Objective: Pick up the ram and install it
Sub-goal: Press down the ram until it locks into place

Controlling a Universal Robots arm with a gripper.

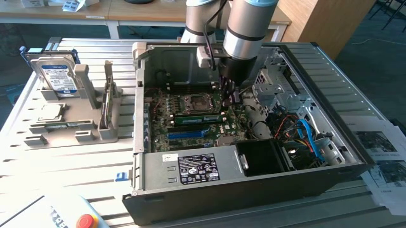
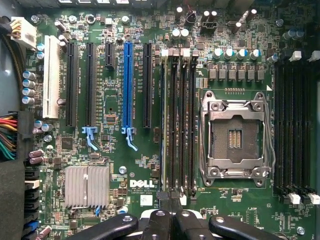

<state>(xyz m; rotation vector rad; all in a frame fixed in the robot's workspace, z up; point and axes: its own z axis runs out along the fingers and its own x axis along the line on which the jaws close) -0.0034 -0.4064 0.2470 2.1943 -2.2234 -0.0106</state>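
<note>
The ram (image 1: 197, 118) is a long green stick standing on edge in a memory slot beside the empty CPU socket (image 1: 196, 102) inside the open computer case (image 1: 254, 190). My gripper (image 1: 229, 96) reaches down into the case at the stick's end towards the exterior view's right. In the wrist view my gripper (image 2: 170, 201) is shut, its black fingers (image 2: 159, 220) pressed together over the end of the memory slots (image 2: 182, 120). A thin pale edge, the ram (image 2: 163, 120), runs along the slot farthest from the CPU socket (image 2: 235, 137). I cannot tell whether the fingertips touch it.
A grey fixture (image 1: 70, 130) on the exterior view's left holds a hard drive (image 1: 57, 76) and upright parts. The power supply (image 1: 190, 168), a black fan shroud (image 1: 263, 156), blue cables (image 1: 307, 135) and drive cages crowd the case. Papers (image 1: 381, 152) lie beside it.
</note>
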